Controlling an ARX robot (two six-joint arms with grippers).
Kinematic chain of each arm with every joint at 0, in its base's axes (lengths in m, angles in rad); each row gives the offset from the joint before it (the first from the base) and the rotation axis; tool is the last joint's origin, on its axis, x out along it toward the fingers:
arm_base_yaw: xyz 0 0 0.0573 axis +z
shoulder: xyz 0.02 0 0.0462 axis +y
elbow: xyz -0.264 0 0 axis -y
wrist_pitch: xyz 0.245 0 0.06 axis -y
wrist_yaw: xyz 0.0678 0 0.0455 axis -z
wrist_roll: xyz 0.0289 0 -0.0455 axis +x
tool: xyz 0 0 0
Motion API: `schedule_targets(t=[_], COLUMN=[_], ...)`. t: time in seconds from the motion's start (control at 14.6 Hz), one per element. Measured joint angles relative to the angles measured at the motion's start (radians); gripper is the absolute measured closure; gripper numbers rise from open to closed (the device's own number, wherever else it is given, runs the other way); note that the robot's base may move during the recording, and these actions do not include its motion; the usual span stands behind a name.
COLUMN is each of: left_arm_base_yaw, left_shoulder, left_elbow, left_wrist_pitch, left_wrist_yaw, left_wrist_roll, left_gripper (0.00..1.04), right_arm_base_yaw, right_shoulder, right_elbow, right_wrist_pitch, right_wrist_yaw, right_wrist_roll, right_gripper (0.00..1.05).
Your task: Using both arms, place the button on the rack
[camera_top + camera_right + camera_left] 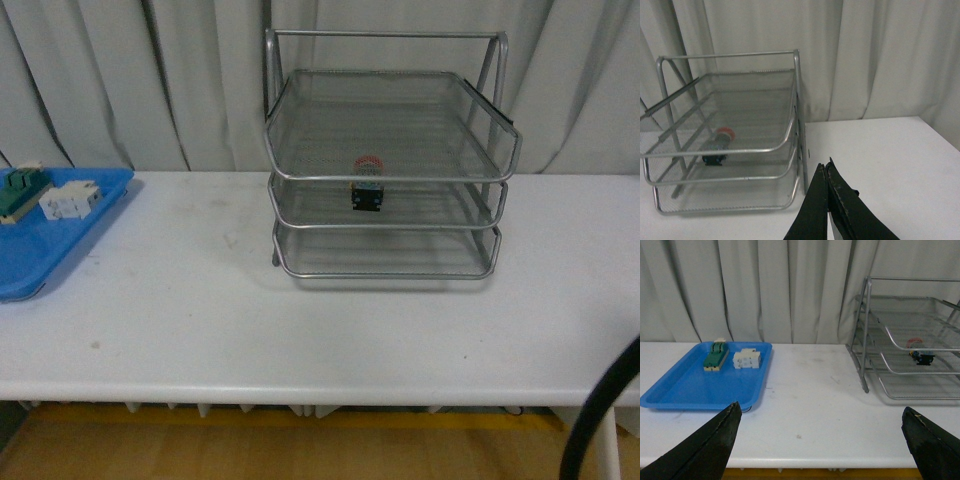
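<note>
The button (368,186), red cap and black body with bluish marks, lies in the middle tier of the silver wire rack (390,240) at the table's back middle. It also shows in the left wrist view (921,354) and the right wrist view (719,148). My left gripper (821,412) is open and empty, fingers (715,440) wide apart above the table's front edge, well short of the rack (875,347). My right gripper (825,167) is shut with nothing in it, well short of the rack (740,150) and toward its right. Neither gripper shows in the front view.
A flat blue tray (60,235) at the table's left holds a green-and-cream block (20,190) and a white blocky part (70,200); the tray also shows in the left wrist view (685,387). A black cable (600,400) curves at the front right. Grey curtains hang behind.
</note>
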State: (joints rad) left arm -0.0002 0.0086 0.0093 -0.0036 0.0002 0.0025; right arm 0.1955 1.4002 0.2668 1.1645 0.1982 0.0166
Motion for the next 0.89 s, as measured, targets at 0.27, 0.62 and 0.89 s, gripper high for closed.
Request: schedule_targets(t=[0.27, 0.62, 0.89], left_arm_base_yaw=[0.0, 0.0, 0.0], left_shoulder=[0.0, 0.0, 0.0], left_elbow=[0.0, 0.0, 0.0], left_wrist_pitch=[0.0, 0.0, 0.0], left_wrist_yaw=[0.0, 0.0, 0.0], left_wrist_roll=[0.0, 0.0, 0.0], left_gripper=[0.07, 0.07, 0.07], right_arm_base_yaw=[-0.067, -0.2, -0.2], right_shoulder=[-0.182, -0.628, -0.837], right_elbow=[-0.129, -0.246, -0.255], right_wrist_pitch=[-0.097, -0.427, -0.612], right_wrist_yaw=[-0.062, -0.195, -0.195], right_wrist_roll=[-0.01, -0.01, -0.01], right_gripper=[1.03, 1.03, 1.03])
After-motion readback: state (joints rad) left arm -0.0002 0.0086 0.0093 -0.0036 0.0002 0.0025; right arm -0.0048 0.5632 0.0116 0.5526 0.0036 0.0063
